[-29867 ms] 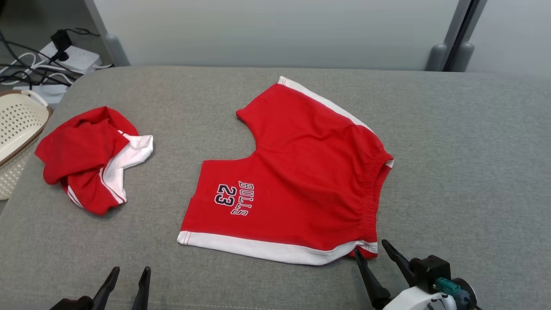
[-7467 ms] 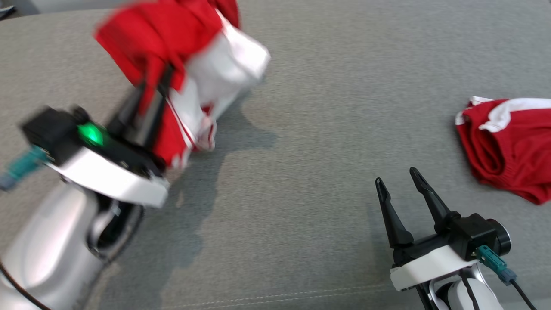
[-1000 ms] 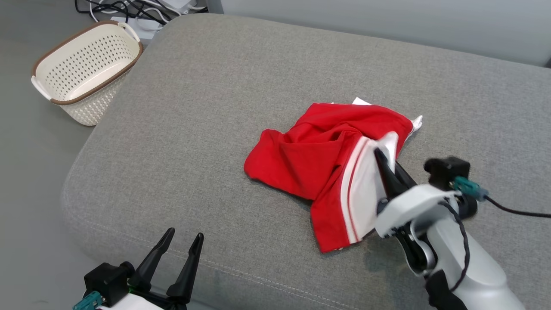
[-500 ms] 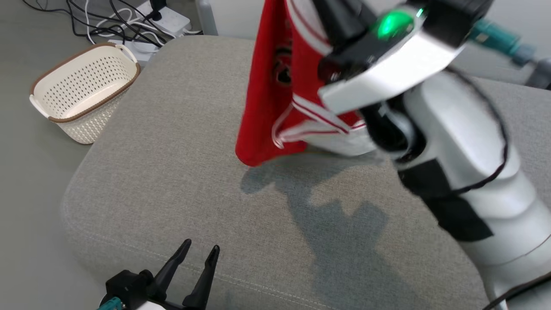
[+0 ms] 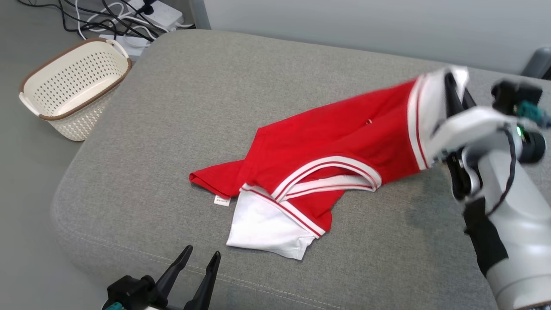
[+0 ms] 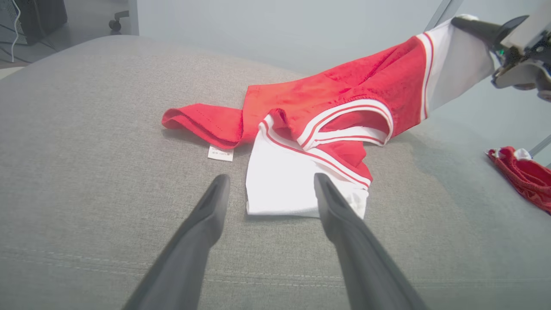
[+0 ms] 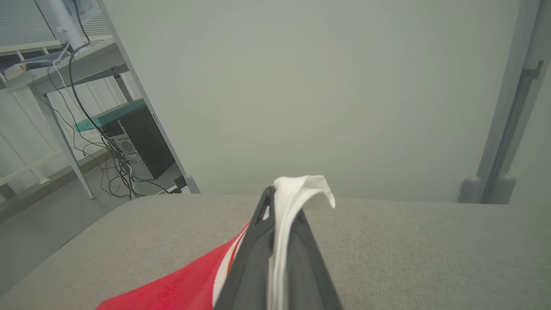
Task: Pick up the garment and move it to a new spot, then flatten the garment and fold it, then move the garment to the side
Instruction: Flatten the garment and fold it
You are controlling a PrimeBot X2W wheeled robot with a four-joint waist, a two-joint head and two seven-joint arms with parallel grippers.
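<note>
Gripping the white-banded edge of a red jersey with white sleeves and white-and-red striped trim (image 5: 327, 142), the right end effector (image 5: 456, 86) is clamped tight on the cloth and holds that edge raised above the grey fabric-covered cushion (image 5: 172, 107) at the right of the head view. From the right wrist, the right end effector (image 7: 280, 193) shows a fold of white fabric pinched between its two dark fingers, with a small flap poking out past the tips and red cloth (image 7: 172, 288) hanging to the lower left.

From the lifted edge the jersey (image 6: 327, 99) slopes down to the cushion (image 6: 86, 129). Its lower part lies rumpled near the front middle: a red fold points to the left, a striped looped opening sits on top, and a white panel lies nearest the front edge. A small white sewn-in label (image 5: 221, 200) rests flat on the cushion beside the red fold.

The left end effector (image 5: 202, 252) sits low at the cushion's front edge, fingers spread wide and holding nothing. In its own wrist view the left end effector (image 6: 271, 178) points at the white panel and is near it.

A cream perforated plastic basket with a brown rim (image 5: 75, 127) stands on the floor beside the cushion's far left corner. A second crumpled red garment (image 6: 525, 176) lies well apart at the right of the left wrist view.
</note>
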